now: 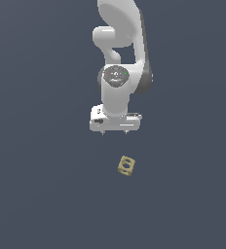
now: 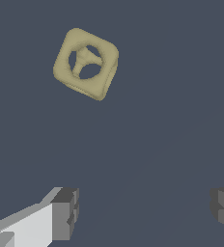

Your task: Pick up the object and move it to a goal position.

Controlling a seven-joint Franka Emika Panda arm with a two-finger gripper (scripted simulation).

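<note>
Right now your gripper (image 1: pixel 114 132) hangs with its jaws spread wide and nothing between them. Its white body is smooth; the fingertips (image 2: pixel 65 212) are grey and blocky. Below it, well apart, the block (image 1: pixel 127 166) lies on the dark desk (image 1: pixel 42 185): matte tan, rounded corners, round holes, turned cornerwise to the jaws.

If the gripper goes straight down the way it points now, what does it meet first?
Probably only the bare floor. The gripper is open, and the block lies off its line, not between the fingers.
</note>
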